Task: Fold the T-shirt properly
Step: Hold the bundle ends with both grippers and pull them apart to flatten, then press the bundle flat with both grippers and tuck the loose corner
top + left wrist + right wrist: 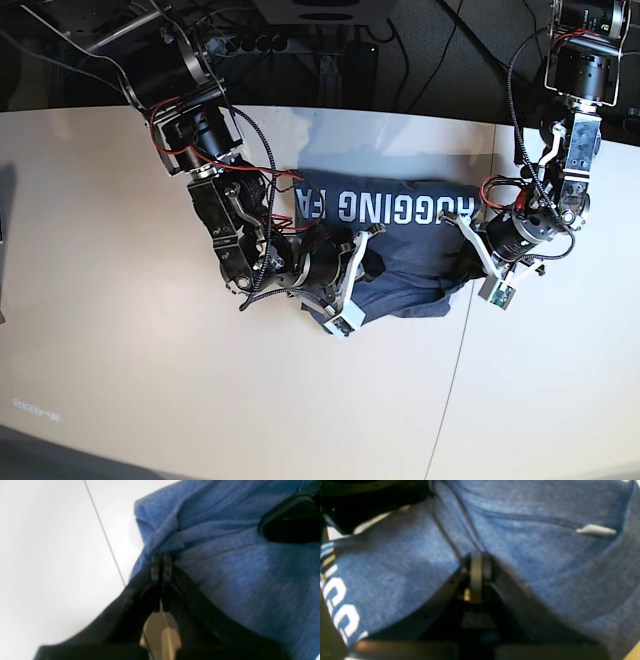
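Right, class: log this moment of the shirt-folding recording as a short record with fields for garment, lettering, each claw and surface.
garment: T-shirt, blue, bunched and partly folded on the table
lettering: white capitals, facing up, upside down in the base view
left claw: shut on the T-shirt at its edge
right claw: shut on the T-shirt
surface: pale table, seam line running under the garment

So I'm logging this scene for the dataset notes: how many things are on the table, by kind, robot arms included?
T-shirt: 1, blue-grey, white lettering, lying bunched on the white table.
Robot arms: 2, the left gripper and the right gripper, each with its jaws shut on the shirt's cloth.
Total: 3.
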Controlling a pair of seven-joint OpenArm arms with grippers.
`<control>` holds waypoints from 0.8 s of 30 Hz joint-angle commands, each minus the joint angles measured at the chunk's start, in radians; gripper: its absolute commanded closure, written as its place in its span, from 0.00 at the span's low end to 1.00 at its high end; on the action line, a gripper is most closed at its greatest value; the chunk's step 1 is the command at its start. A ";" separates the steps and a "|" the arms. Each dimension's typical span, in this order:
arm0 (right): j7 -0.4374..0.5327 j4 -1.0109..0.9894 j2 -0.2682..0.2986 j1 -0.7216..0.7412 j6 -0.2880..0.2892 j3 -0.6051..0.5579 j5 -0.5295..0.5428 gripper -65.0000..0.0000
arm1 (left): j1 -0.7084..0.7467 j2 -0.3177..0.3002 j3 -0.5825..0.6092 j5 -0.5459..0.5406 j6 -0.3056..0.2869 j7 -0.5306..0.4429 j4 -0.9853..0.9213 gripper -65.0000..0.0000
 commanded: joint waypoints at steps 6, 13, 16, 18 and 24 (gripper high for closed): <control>-0.026 0.005 0.016 0.018 0.081 0.005 -0.033 1.00 | -0.070 -0.016 -0.008 0.003 -0.014 -0.009 0.011 1.00; -0.021 0.015 0.013 0.019 0.081 0.005 -0.017 1.00 | -0.113 -0.017 -0.009 -0.022 -0.014 0.056 0.012 1.00; -0.022 0.048 0.013 0.021 0.081 0.005 -0.011 1.00 | -0.111 -0.018 -0.015 -0.048 -0.014 0.078 0.037 1.00; -0.022 0.082 0.013 0.021 0.081 0.005 -0.011 1.00 | -0.111 -0.023 -0.016 -0.058 -0.014 0.082 0.064 1.00; -0.027 0.203 0.013 0.021 0.081 0.005 -0.011 1.00 | -0.093 -0.056 -0.016 -0.126 -0.014 0.154 0.178 1.00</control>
